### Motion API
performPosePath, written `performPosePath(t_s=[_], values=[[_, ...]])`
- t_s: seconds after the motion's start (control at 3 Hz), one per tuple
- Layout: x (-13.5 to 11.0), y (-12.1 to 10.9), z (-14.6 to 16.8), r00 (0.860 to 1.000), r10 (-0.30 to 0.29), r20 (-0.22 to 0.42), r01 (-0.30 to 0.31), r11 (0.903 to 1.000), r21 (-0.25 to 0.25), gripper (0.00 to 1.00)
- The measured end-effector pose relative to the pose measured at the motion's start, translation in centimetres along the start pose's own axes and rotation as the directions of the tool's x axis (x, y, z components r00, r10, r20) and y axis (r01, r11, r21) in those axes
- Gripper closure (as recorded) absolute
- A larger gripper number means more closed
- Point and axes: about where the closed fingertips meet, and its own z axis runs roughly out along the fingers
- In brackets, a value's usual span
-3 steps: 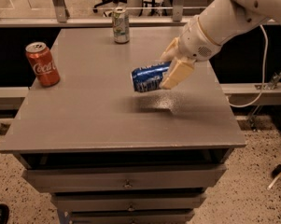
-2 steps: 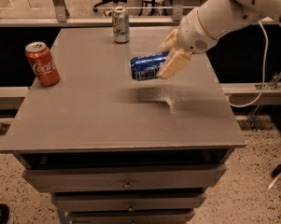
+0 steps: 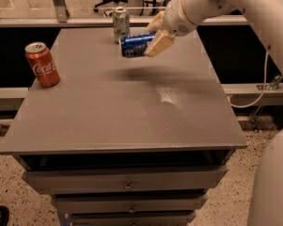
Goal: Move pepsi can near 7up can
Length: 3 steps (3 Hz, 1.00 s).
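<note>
My claw [image 3: 153,34] hangs over the far part of the grey surface [image 3: 131,112], clamped on the pepsi can [image 3: 135,44]. One pale finger [image 3: 159,42] presses the can's near side and the other reaches over from behind. The can lies sideways in my grip. Its blue body sticks out to the left of my claw, and its silver end faces left. It is off the surface, and a dark shadow sits on the grey top just below and in front of my claw.

The 7up can [image 3: 121,23] stands upright just to the left of my claw and slightly behind it, close to the pepsi can's free end. I cannot tell whether the two cans touch. A red Coca-Cola can [image 3: 42,64] stands upright well off to the left of my claw and nearer the front, by the surface's left edge. My white arm [image 3: 216,1] runs up and away to the right of the claw. Drawers [image 3: 127,180] sit beneath the surface.
</note>
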Motion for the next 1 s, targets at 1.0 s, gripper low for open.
performPosePath(t_s=[1.0], values=[[1.2,-5.3,6.6,0.996,-0.074,-0.056,0.082,0.9865,0.142,1.00]])
